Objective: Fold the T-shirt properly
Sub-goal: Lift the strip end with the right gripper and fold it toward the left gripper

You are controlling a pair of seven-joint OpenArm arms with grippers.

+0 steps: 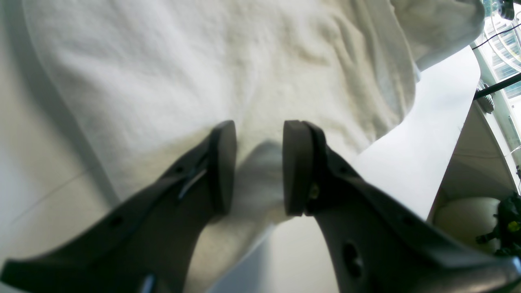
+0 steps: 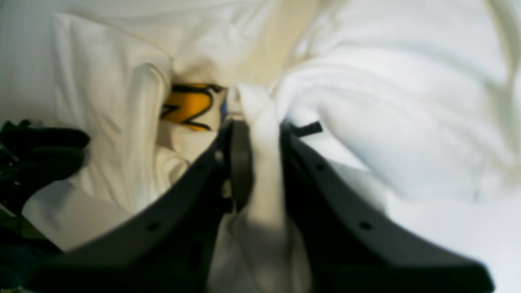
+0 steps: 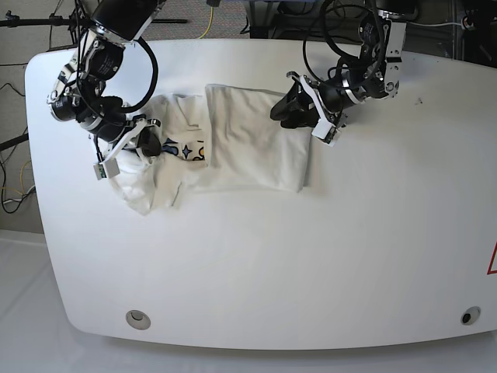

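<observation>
1. On the white table, toward its far left part, lies the T-shirt, and both arms are at it.
2. One part of the shirt, on the side of the left arm, is already laid over as a flat white panel with quite straight edges, so I judge one fold as done.
3. The other part, near the right arm, is bunched and wrinkled, with a piece of the coloured print showing between the layers.
4. The right gripper is pinching a ridge of the white cloth between its jaws; the yellow print is just beside it.
5. The left gripper has its jaws spread apart, and they hover over the cloth near the shirt's edge. The pads do not seem to press it, so I think it holds nothing.
6. What is left, in my judgement: to smooth and fold the crumpled side, then to fold the shirt once more into a compact rectangle. The task looks less than half finished.
</observation>
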